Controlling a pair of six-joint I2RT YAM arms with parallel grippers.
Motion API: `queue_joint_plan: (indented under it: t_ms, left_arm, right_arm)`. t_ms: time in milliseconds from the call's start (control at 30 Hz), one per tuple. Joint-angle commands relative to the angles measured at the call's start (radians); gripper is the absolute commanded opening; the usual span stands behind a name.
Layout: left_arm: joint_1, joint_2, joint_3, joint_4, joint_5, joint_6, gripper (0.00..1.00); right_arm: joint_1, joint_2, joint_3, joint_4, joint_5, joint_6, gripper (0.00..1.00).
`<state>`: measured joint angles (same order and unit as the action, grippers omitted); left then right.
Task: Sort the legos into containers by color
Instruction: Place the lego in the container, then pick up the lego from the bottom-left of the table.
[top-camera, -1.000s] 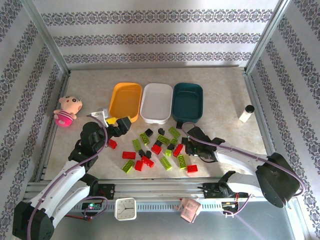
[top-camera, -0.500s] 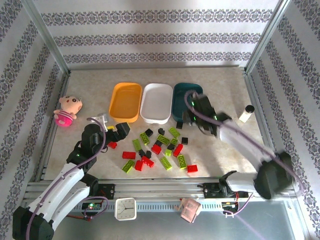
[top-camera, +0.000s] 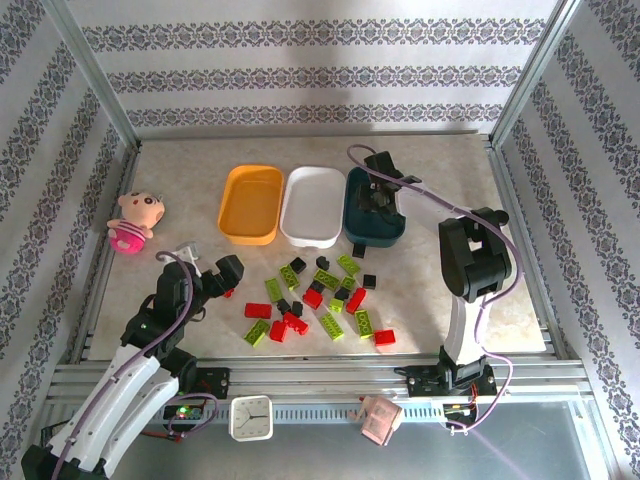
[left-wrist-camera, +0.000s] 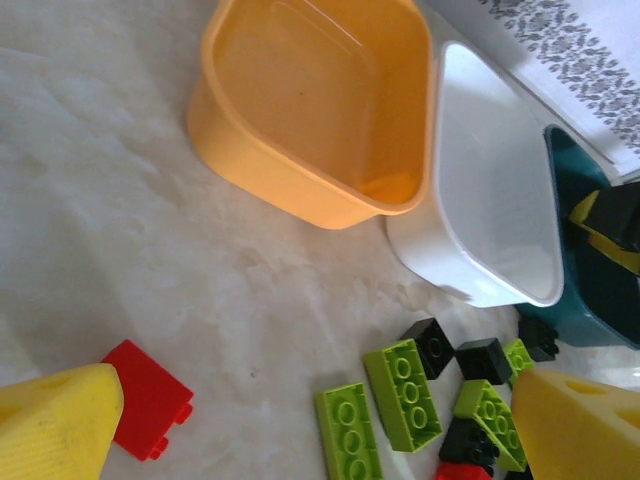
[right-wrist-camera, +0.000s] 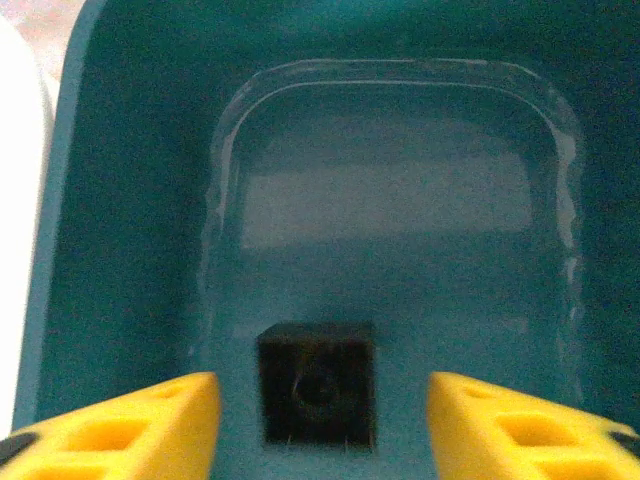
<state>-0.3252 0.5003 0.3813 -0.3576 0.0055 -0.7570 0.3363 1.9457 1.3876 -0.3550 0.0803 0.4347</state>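
Teal plastic tray (top-camera: 396, 226), the rightmost of three trays set side by side at the far part of a pale marbled table (top-camera: 170, 180), with the right gripper (right-wrist-camera: 317, 398) hanging over it. Its two yellow fingers stand well apart, wider than the one black brick (right-wrist-camera: 318, 385) that shows between them low in the tray. They do not touch it, so this gripper holds nothing. The brick is blurred, and whether it has settled on the tray floor cannot be told.

Nearer the arms, the left gripper (left-wrist-camera: 315, 420) is spread wide and empty above the table, with a red brick (left-wrist-camera: 150, 400) just beside one finger.

Sorting looks barely begun. One black brick is in the teal tray. The orange tray (top-camera: 250, 205) and the white tray (top-camera: 313, 205) are both empty. The loose bricks (top-camera: 315, 300), red, lime green and black, lie scattered on the table in front of the trays, waiting to be sorted.
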Motion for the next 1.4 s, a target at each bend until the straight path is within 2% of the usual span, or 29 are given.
queue_joint_plan:
  t_ms: [0, 133, 367, 500, 900, 1033, 1133, 1367]
  left_arm:
    - [0.008, 0.000, -0.006, -0.063, -0.075, -0.011, 1.00]
    - [0.010, 0.050, 0.009, -0.052, -0.113, 0.014, 0.99]
    - [0.020, 0.306, 0.024, 0.035, -0.104, 0.042, 0.91]
    - [0.026, 0.401, 0.026, 0.047, -0.106, 0.032, 0.82]
    - [0.031, 0.547, -0.018, 0.232, -0.067, 0.039, 0.76]
    - [0.032, 0.628, -0.010, 0.241, -0.065, 0.038, 0.69]
    - [0.033, 0.656, 0.002, 0.239, -0.056, 0.038, 0.60]
    - [0.033, 0.638, -0.002, 0.241, -0.009, 0.041, 0.38]
  right_arm:
    - [0.004, -0.073, -0.004, 0.011, -0.003, -0.026, 0.64]
    - [0.016, -0.221, -0.092, 0.031, -0.015, -0.040, 0.68]
    - [0.117, -0.459, -0.350, 0.108, -0.014, -0.033, 0.69]
    - [0.154, -0.535, -0.436, 0.116, -0.007, -0.019, 0.69]
    - [0.193, -0.649, -0.529, 0.133, 0.022, -0.015, 0.69]
    - [0.195, -0.658, -0.547, 0.136, 0.024, -0.011, 0.69]
    - [0.198, -0.662, -0.557, 0.138, 0.032, -0.009, 0.69]
    - [0.194, -0.669, -0.561, 0.136, 0.053, -0.005, 0.69]
